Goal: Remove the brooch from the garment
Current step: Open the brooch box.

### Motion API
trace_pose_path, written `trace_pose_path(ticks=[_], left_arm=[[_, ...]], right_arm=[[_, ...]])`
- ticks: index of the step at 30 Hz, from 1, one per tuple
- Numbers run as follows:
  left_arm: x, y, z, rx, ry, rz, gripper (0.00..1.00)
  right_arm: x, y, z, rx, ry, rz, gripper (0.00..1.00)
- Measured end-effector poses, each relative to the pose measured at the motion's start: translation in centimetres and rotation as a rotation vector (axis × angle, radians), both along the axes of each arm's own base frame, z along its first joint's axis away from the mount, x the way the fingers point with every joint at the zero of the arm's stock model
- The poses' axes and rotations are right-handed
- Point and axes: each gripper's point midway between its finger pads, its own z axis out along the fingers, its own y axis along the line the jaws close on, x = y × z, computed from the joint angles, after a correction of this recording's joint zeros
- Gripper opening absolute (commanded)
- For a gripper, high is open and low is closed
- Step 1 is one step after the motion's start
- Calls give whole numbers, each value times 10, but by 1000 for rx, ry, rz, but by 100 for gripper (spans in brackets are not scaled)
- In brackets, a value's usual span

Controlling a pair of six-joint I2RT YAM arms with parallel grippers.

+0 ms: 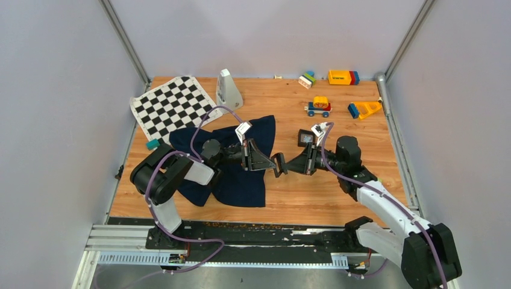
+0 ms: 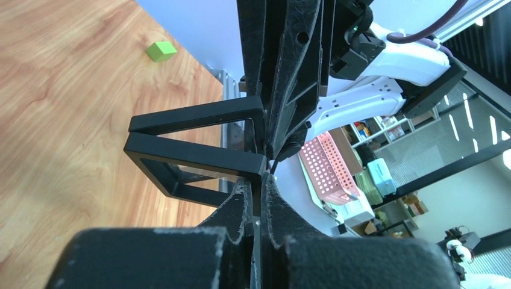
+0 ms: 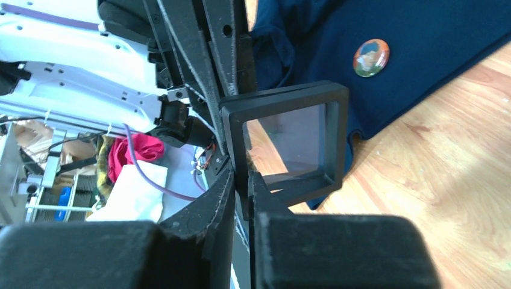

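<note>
Brooch (image 3: 370,57) noted pinned on garment (image 1: 241,186), which is spread on table (image 1: 313,195) beside chequered mat (image 1: 172,105). Left gripper (image 2: 260,180) fingers clamped narrow on black frame case (image 3: 289,138); right gripper (image 3: 242,177) pinched narrow on same case's edge

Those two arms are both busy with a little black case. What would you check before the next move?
1. Left hand shut on the case: ok.
2. Right hand shut on the case's edge: ok.
3. Case open: ok, its two frames stand apart in a V.
4. Brooch off the garment: not ok, it sits on the cloth.
5. Brooch's pin undone: cannot tell, the pin is hidden under the round face.
6. A hand free to reach the brooch: not ok, both hold the case.
</note>
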Motion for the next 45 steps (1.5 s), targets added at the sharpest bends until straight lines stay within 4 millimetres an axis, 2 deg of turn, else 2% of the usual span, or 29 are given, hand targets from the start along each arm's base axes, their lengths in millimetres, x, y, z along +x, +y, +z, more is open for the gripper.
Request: trace_pose_path(ticks=[5,9,13,18,23,31,35,36,41,43,45], left_arm=[[5,2,-8,17,22,6,0],[6,4,-8,19,20,6,0],[5,5,-9,20,20,-1,0],[4,5,-9,21,19,-5,0],[3,5,-9,23,21,-12,0],[2,5,-8,22,20,-20,0],[2,5,-8,23,19,-22,0],[2,5,-9,23,19,-24,0],[1,5,-9,24,19,-27,0],[1,5,-9,24,23,-26,3],[2,5,-9,24,26,-26,18]], right_arm=[[15,-11,-18,-55,64,-103,44],[25,-25,-30,-122,64,-200,52],[23,-28,-30,-147,18,-197,55],[19,-28,-26,-155,-42,-168,52],[20,-30,-33,-185,-51,-167,51],[23,-33,-41,-216,-55,-172,29],[23,-33,-43,-220,-53,-169,33],[23,-33,-43,-221,-52,-169,30],[23,-33,-46,-228,-54,-162,2],[22,-32,-46,-227,-57,-152,0],[22,-32,-46,-229,-58,-149,0]])
